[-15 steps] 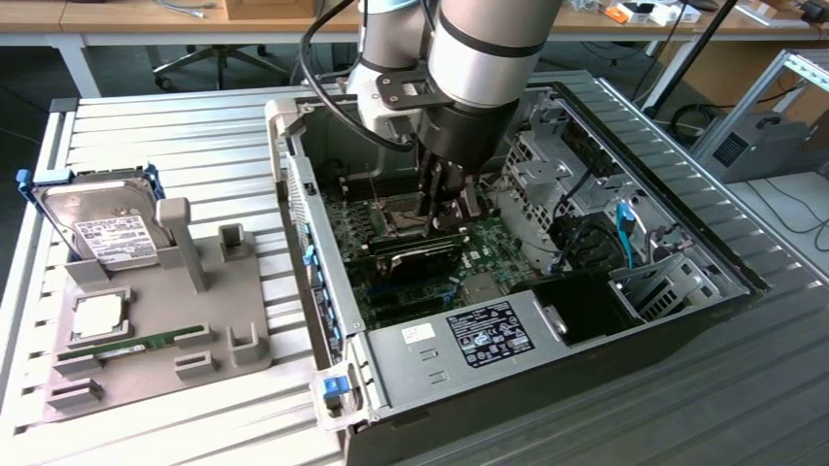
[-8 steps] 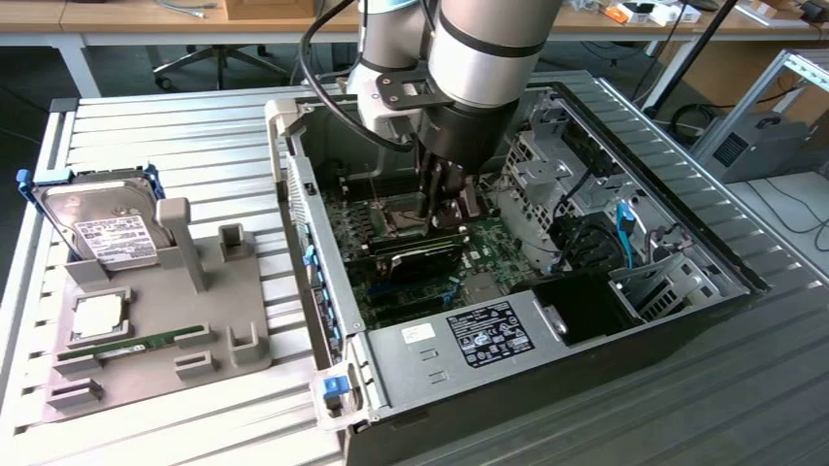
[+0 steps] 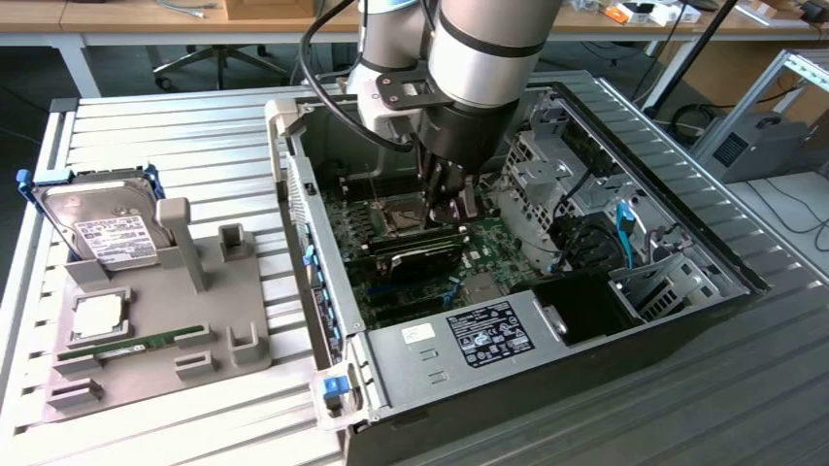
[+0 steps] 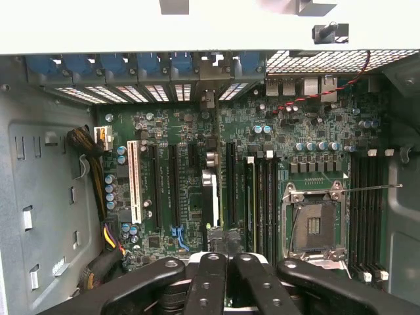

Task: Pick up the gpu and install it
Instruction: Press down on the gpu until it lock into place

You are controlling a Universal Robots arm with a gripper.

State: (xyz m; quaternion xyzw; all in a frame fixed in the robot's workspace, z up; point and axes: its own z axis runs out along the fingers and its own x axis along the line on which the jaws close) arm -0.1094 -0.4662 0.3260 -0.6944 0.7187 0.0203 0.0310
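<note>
Deep inside the open computer case (image 3: 674, 248), my gripper (image 4: 222, 261) is closed on the top edge of the gpu (image 4: 210, 200), which stands on edge directly beneath it, among the expansion slots of the green motherboard (image 4: 295, 131).

Green motherboard (image 4: 262, 151), black hand (image 4: 220, 275)

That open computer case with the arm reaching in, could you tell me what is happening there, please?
The robot arm's tool is down inside the open black computer case, shut on the thin black expansion card, which stands on edge on the green motherboard. The silver hard drive and green memory stick sit on the grey holder outside.
</note>
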